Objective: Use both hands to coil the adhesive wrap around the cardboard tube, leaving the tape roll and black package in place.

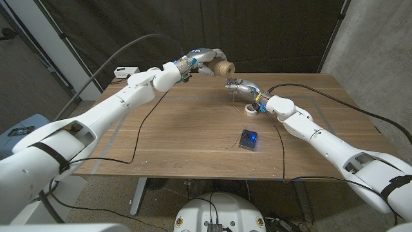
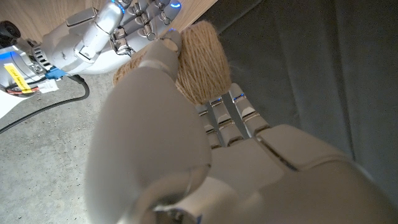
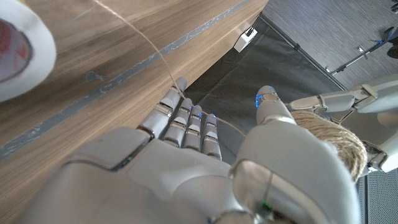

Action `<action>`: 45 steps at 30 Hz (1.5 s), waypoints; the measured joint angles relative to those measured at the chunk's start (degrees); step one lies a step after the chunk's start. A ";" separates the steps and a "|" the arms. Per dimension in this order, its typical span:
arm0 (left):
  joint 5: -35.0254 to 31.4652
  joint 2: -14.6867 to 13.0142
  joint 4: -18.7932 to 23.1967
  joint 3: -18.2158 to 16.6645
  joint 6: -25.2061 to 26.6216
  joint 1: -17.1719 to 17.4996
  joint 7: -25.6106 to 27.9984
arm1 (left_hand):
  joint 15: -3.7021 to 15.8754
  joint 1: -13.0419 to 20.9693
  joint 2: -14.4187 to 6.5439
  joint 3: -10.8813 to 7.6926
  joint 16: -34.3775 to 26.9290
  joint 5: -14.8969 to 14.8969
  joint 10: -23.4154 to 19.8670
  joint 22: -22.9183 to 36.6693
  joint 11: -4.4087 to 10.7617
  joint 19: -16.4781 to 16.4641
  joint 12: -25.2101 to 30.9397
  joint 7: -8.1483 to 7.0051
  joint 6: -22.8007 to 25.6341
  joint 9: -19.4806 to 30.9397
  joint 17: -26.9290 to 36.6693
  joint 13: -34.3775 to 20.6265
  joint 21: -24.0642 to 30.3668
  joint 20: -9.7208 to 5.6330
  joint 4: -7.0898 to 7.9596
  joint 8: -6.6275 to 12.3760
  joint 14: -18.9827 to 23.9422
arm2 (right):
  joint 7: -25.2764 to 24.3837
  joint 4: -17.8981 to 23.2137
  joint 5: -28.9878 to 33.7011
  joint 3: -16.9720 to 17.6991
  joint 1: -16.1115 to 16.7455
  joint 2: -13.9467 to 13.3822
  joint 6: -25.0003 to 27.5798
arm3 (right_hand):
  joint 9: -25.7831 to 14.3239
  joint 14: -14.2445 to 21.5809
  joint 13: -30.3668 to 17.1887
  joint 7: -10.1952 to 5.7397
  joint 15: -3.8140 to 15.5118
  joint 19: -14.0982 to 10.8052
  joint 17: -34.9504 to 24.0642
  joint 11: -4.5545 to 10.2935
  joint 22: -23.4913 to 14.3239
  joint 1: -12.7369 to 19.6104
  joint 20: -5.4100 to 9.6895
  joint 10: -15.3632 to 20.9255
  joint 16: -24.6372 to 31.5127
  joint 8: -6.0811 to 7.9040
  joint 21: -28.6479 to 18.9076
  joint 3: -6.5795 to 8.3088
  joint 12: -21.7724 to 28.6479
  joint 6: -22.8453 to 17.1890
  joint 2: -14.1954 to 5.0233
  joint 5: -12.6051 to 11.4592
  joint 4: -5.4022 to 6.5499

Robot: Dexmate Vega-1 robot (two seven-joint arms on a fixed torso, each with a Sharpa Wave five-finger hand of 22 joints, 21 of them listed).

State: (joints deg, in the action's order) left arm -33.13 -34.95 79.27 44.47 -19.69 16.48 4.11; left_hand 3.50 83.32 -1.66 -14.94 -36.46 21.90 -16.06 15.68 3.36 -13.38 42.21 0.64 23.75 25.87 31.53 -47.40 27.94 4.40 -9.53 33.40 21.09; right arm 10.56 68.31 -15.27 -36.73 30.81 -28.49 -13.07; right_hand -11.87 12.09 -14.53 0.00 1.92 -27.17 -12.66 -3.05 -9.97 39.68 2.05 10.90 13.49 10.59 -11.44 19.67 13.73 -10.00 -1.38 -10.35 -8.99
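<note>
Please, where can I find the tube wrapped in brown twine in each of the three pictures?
Head view: the twine-wrapped tube is at the far table edge, held by the left hand.
Left wrist view: tube beyond the hand's fingers.
Right wrist view: tube behind the right hand.
Shared landmark: the wooden table.

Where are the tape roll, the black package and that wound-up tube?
tape roll [image 1: 250,111], head view, on its white rim.
black package [image 1: 248,139], head view, on its blue-lit top.
tube [image 1: 223,67], head view, on the tan winding, in the left hand [image 1: 205,57].
</note>
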 measured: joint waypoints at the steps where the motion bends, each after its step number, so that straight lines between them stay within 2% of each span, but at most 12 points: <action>1: 0.00 -0.02 0.15 -0.04 0.10 0.09 0.00 | 0.00 0.00 0.00 0.00 0.00 0.00 -0.02 0.00 -0.02 0.00 -0.01 0.08 0.08 0.00 0.00 0.01 0.03 0.00 0.00 0.05 0.00 | -0.15 0.14 0.04 -0.01 0.07 0.02 0.09 | 0.00 0.15 -0.01 0.00 0.15 0.00 0.00 -0.03 0.00 0.00 0.00 0.03 0.00 0.10 0.00 -0.11 0.26 0.00 0.00 0.00 0.11; 3: 0.00 -0.04 0.37 -0.11 0.19 0.24 -0.01 | 0.00 0.00 0.00 0.00 0.00 -0.01 -0.12 0.00 -0.12 0.00 -0.01 0.08 0.08 0.00 0.00 0.02 0.04 0.00 0.00 0.09 0.00 | -0.38 0.28 0.12 -0.03 0.18 0.04 0.22 | 0.00 0.73 -0.22 -0.35 0.38 -0.01 -0.26 -0.27 0.00 0.00 0.01 0.60 0.00 0.44 0.00 -0.35 0.86 -0.39 0.00 0.00 0.00; 6: 0.01 -0.05 0.66 -0.20 0.30 0.42 -0.01 | 0.00 0.00 0.00 0.00 0.01 0.00 -0.12 0.00 -0.12 0.00 -0.01 -0.03 0.21 0.00 0.00 0.04 0.03 0.00 0.00 0.09 0.00 | -0.81 0.56 0.32 -0.04 0.35 0.10 0.60 | -0.27 1.90 -0.76 -0.36 0.43 -0.65 -0.27 0.13 0.00 0.33 0.62 2.14 0.41 0.93 -0.18 -0.49 1.94 -1.74 0.29 0.00 -0.15; 11: 0.02 -0.07 1.22 -0.37 0.52 0.80 -0.01 | -0.06 0.00 0.00 0.00 0.03 0.44 -0.11 0.00 -0.11 -0.01 -0.01 -0.03 0.41 0.00 0.00 -0.06 0.03 0.00 0.00 0.21 0.06 | -2.40 1.31 0.77 -0.06 0.80 0.28 1.41 | -0.53 2.91 -1.42 -0.46 0.41 -1.06 -0.54 0.64 0.00 1.26 0.62 3.14 0.71 1.51 -0.26 -0.64 3.05 -2.93 0.05 0.00 -0.32; 13: 0.03 -0.07 1.34 -0.42 0.60 0.90 -0.02 | -0.11 0.00 0.00 0.00 0.10 0.44 -0.15 0.00 -0.07 -0.01 -0.01 -0.02 0.41 0.00 0.00 -0.17 0.25 0.00 0.00 0.31 0.36 | -2.75 1.46 0.89 -0.06 0.90 0.34 1.64 | -0.70 4.01 -1.89 -0.09 0.39 -1.79 -0.77 0.76 0.00 1.82 0.63 3.84 1.05 1.72 -0.53 -0.64 3.82 -3.47 0.15 0.00 -0.32; 18: 0.03 -0.06 1.68 -0.54 0.77 1.13 -0.01 | -0.11 0.00 0.00 0.00 0.14 0.44 -0.37 0.01 0.15 -0.01 -0.03 0.00 0.44 0.01 0.00 -0.20 0.25 0.00 0.00 0.32 0.54 | -4.49 1.88 1.44 -0.11 1.24 0.67 2.58 | -1.28 6.39 -3.38 -0.31 0.45 -3.21 -1.54 1.14 -0.15 3.55 0.73 5.65 1.93 2.53 -0.93 -1.11 6.22 -5.27 0.26 -0.28 -0.48; 26: 0.10 -0.05 2.11 -0.77 1.07 1.48 0.01 | -0.11 0.00 0.00 0.00 0.00 0.44 -0.45 0.01 0.23 -0.01 -0.19 0.05 0.49 0.01 0.00 -0.40 0.46 0.00 0.00 0.32 0.54 | -6.74 2.09 2.21 -0.26 1.50 1.30 3.42 | -2.43 10.41 -6.29 -0.96 0.55 -5.56 -3.74 2.41 -0.31 6.16 1.04 7.93 4.04 5.07 -1.59 -2.24 10.21 -9.59 0.88 -1.11 -0.48; 32: 0.15 -0.05 2.46 -0.90 1.35 1.73 0.14 | -0.11 0.00 0.00 0.00 -0.01 0.44 -0.44 0.01 0.23 -0.01 -0.21 0.05 0.49 0.02 0.00 -0.40 0.46 0.00 0.00 0.32 0.53 | -8.77 2.16 2.79 -0.31 1.80 1.88 4.07 | -3.71 14.20 -9.50 -1.73 0.67 -8.34 -6.84 3.27 -0.58 8.67 1.27 11.06 6.67 7.92 -2.37 -3.74 14.60 -14.11 0.83 -1.33 -0.24; 37: 0.15 0.01 2.58 -0.93 1.53 1.82 0.27 | -0.10 0.00 0.00 0.00 -0.01 0.44 -0.43 0.01 0.23 -0.02 -0.22 0.04 0.50 0.02 0.00 -0.39 0.69 -0.01 0.00 0.31 0.53 | -9.83 2.56 2.95 -0.32 2.07 2.06 4.45 | -4.24 15.19 -10.73 -2.15 0.78 -9.27 -8.24 3.94 -0.58 9.63 1.46 12.34 7.62 9.08 -2.95 -4.35 16.30 -16.15 0.49 -1.78 -0.23; 39: 0.15 0.05 2.61 -0.94 1.56 1.84 0.33 | -0.10 0.00 0.00 0.01 -0.01 0.44 -0.45 0.01 0.23 -0.01 -0.23 -0.13 0.67 0.02 0.00 -0.39 0.69 0.00 0.00 0.32 0.53 | -10.42 2.92 3.04 -0.29 2.31 2.07 4.66 | -4.46 16.30 -11.42 -2.54 0.79 -10.17 -8.99 4.74 -0.58 10.22 1.54 13.14 8.40 9.74 -3.03 -4.51 17.32 -17.37 0.36 -1.78 -0.09; 45: 0.13 0.16 2.65 -0.94 1.61 1.85 0.46 | 0.10 0.00 0.00 0.01 0.00 0.43 -1.03 -0.26 0.22 -0.02 -0.02 -0.12 0.93 -0.01 0.00 -0.36 0.69 0.00 0.00 0.42 0.73 | -12.04 4.13 3.38 -0.01 3.00 2.00 5.40 | -4.51 19.58 -13.07 -3.59 0.96 -12.83 -11.04 5.54 -0.57 11.96 1.58 16.28 10.65 11.32 -4.23 -5.47 20.16 -21.26 0.20 -1.78 -0.10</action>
State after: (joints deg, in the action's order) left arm -33.00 -34.79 81.92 43.53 -18.08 18.32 4.56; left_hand 3.61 83.32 -1.66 -14.93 -36.47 22.33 -17.09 15.41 3.57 -13.39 42.19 0.52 24.69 25.85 31.53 -47.75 28.63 4.40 -9.53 33.82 21.82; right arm -1.48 72.44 -11.89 -36.74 33.81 -26.49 -7.67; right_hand -16.38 31.67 -27.60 -3.59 2.88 -40.00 -23.70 2.49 -10.55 51.63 3.63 27.18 24.14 21.91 -15.67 14.21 33.88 -31.27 -1.18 -12.13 -9.09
